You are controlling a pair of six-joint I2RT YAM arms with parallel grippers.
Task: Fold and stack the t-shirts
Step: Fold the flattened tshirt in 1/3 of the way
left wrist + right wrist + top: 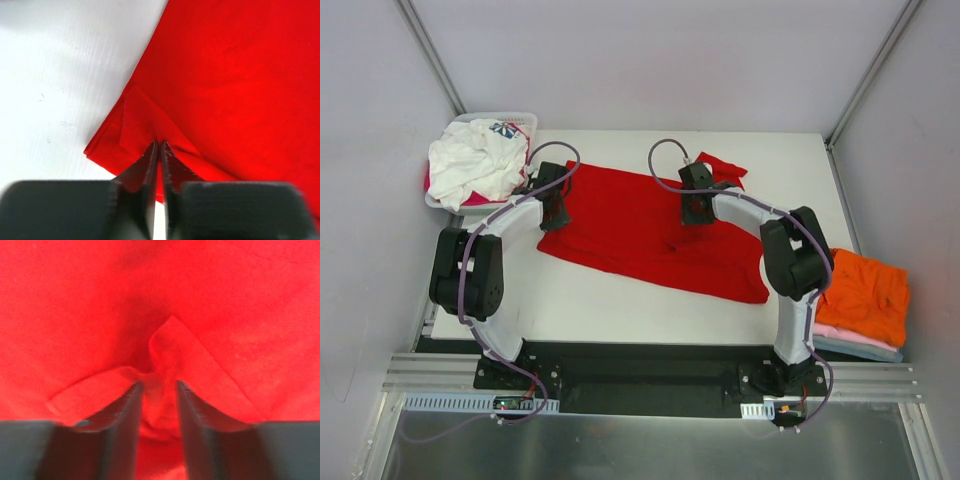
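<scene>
A bright red t-shirt lies spread across the middle of the white table. My left gripper sits at its left edge, shut on a small fold of the red cloth; the fingertips pinch a ridge near a folded corner. My right gripper is pressed down on the shirt's far middle. In the right wrist view its fingers stand apart with a raised pucker of red fabric between them. A red sleeve pokes out behind it.
A white slotted basket at the far left corner holds a crumpled white printed shirt. At the right edge, a folded orange shirt tops a stack with pink and blue-grey layers beneath. Walls enclose the table.
</scene>
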